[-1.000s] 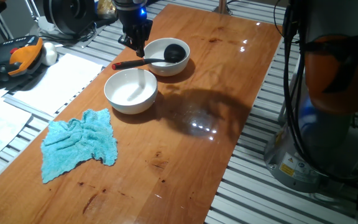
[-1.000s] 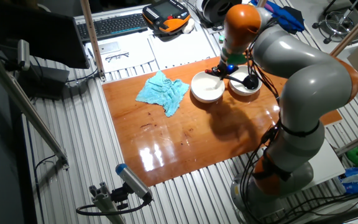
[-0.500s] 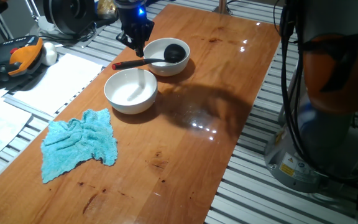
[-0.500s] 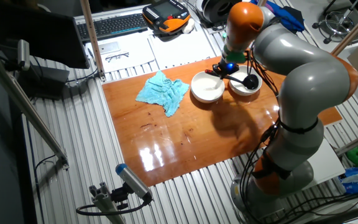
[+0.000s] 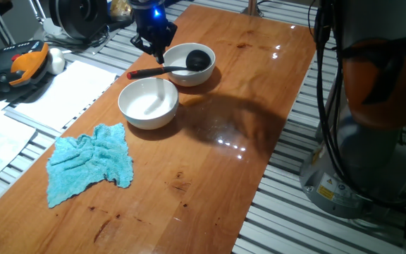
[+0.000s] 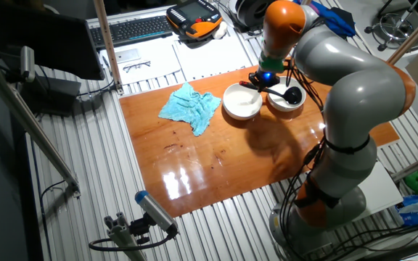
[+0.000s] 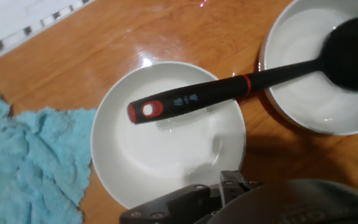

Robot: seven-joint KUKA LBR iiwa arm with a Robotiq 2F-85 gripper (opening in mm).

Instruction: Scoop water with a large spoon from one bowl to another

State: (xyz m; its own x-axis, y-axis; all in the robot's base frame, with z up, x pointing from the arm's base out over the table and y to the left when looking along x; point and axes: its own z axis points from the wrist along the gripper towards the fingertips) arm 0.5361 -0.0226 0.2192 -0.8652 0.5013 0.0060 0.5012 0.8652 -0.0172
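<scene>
The large spoon [image 5: 166, 69], a black ladle with a red tip, lies across two white bowls. Its cup rests in the far bowl [image 5: 189, 79] and its handle reaches over the near bowl [image 5: 129, 111]. In the hand view the handle [image 7: 204, 96] crosses the left bowl [image 7: 123, 168] and the cup sits in the right bowl [image 7: 303, 115]. The water is hard to make out; faint glints show in the left bowl. My gripper [image 5: 154, 49] hovers well above the handle, apart from it, shut and empty. It also shows in the other fixed view [image 6: 265, 78].
A crumpled blue cloth [image 5: 90, 162] lies on the wooden table [image 5: 245, 106] in front of the bowls; it also shows in the hand view [image 7: 23, 162]. Papers [image 5: 62, 88] and an orange pendant [image 5: 20, 63] lie beyond the table's left edge.
My gripper has stayed well above the ladle's handle. The ladle and both bowls have not moved.
</scene>
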